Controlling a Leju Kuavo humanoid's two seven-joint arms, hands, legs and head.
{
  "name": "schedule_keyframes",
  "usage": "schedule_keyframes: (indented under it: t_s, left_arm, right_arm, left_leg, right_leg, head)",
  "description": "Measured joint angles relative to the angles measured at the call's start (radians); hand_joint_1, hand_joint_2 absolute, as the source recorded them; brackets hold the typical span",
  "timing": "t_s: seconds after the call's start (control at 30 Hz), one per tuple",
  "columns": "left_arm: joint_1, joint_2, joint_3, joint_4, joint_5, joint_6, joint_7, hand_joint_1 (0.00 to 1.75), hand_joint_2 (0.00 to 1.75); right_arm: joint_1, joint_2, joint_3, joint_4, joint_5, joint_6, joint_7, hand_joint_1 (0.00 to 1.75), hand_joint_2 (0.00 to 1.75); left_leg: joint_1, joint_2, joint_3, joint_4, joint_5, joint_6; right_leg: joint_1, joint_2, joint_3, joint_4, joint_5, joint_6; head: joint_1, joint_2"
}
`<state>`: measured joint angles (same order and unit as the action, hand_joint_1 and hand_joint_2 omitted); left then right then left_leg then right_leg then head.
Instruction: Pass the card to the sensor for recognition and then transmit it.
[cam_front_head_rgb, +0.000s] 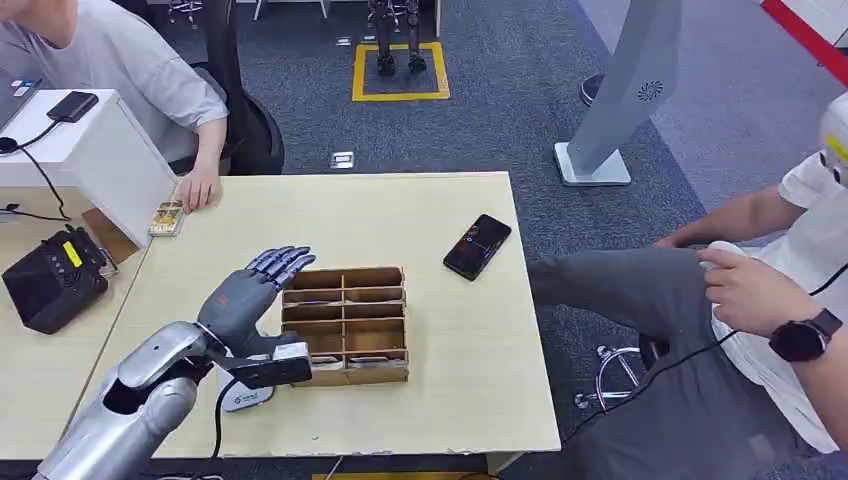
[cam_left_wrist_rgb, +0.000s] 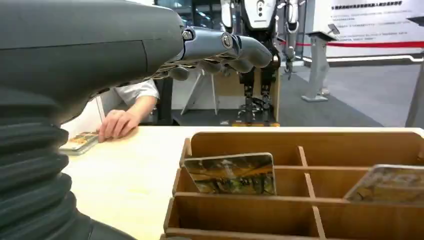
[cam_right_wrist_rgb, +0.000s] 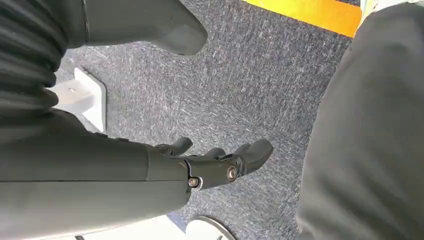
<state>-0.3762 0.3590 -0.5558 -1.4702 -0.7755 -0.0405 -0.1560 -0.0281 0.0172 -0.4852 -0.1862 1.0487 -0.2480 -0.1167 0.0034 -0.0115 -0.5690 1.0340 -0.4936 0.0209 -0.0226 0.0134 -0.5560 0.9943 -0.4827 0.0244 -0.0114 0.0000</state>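
The left hand (cam_front_head_rgb: 262, 283), empty with fingers spread, hovers beside the rack (cam_front_head_rgb: 345, 322) on the counter (cam_front_head_rgb: 440, 390); the nearest card (cam_left_wrist_rgb: 231, 174) leans upright just below its fingers.

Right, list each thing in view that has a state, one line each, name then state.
left hand: open, fingers spread, holding nothing, raised beside the wooden organizer.
right hand: holding nothing, fingers loosely curled, hanging above the carpet.
wooden organizer: flat on the table, open-topped, with cards in some compartments.
card: standing tilted in a compartment, untouched.
phone: flat on the table, screen lit.
card stack: on the table by a person's hand.
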Motion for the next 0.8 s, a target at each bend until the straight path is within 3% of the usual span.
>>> schedule_keyframes:
  t_s: [0.8]
  left_arm:
    - [-0.021,0.006,-0.069,-0.011,0.006,-0.021,0.01,0.0,1.75]
  right_arm:
    - [-0.001,0.002,-0.017,0.0,0.01,0.0,0.0,0.0,1.75]
  left_leg:
    - [0.0,0.0,0.0,0.0,0.0,0.0]
  right_leg:
    - [0.0,0.0,0.0,0.0,0.0,0.0]
  head:
    - [0.0,0.0]
